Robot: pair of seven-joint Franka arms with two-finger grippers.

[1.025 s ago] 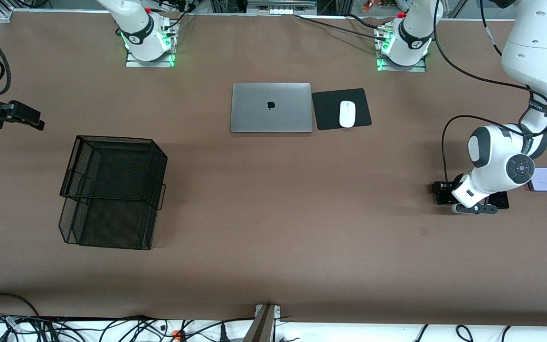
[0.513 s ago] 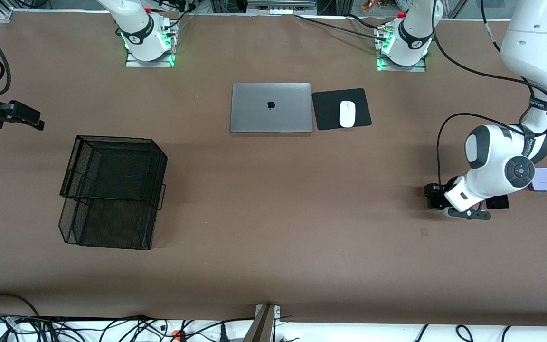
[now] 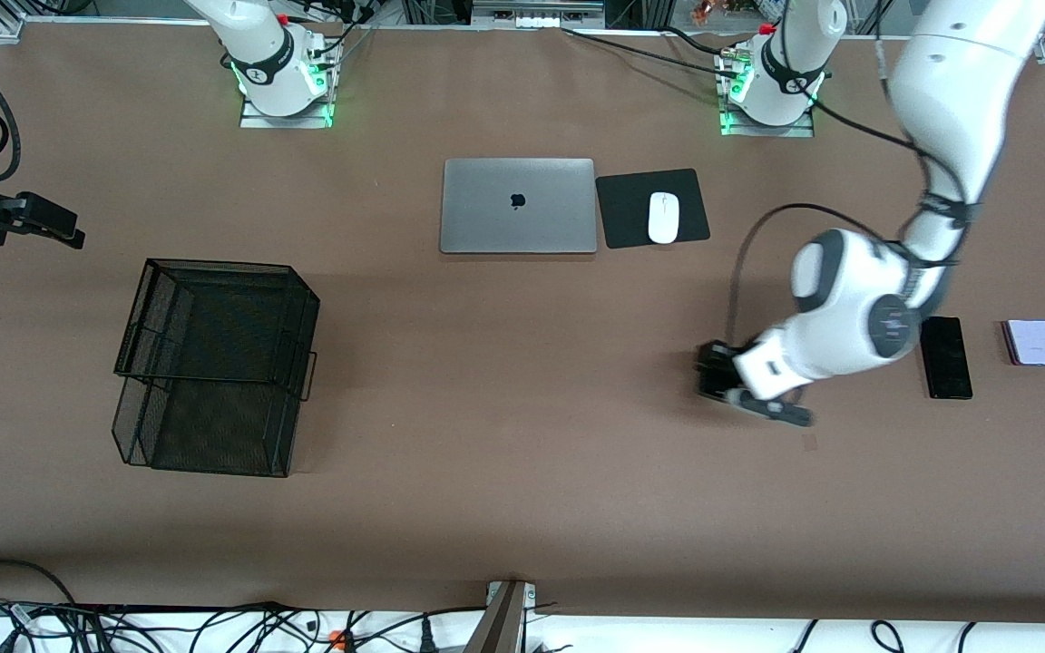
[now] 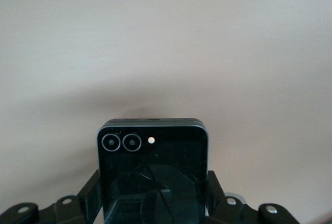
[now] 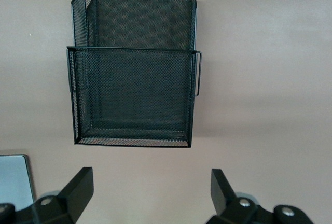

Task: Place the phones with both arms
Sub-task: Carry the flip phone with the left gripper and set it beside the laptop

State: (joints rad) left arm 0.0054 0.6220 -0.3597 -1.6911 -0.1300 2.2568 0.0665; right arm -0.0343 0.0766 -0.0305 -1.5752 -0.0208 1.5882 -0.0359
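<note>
My left gripper (image 3: 720,379) is shut on the small black flip phone (image 3: 709,372) and holds it above bare table between the mouse pad and the slab phone. In the left wrist view the flip phone (image 4: 153,172) sits between my fingers, its two camera rings showing. The long black slab phone (image 3: 947,356) lies flat toward the left arm's end. The pale lavender-white flip phone (image 3: 1032,343) lies beside it, nearer that end. My right gripper (image 3: 69,234) waits open and empty at the right arm's end, above the black mesh basket (image 5: 134,53); in its wrist view the right gripper (image 5: 150,180) holds nothing.
The black mesh basket (image 3: 219,268) stands toward the right arm's end. A closed silver laptop (image 3: 518,206) and a white mouse (image 3: 663,218) on a black pad (image 3: 627,213) lie near the arms' bases. Cables run along the table edge nearest the front camera.
My left arm has lifted the black flip phone and carried it toward the table's middle, uncovering the slab phone. The right arm has not moved.
</note>
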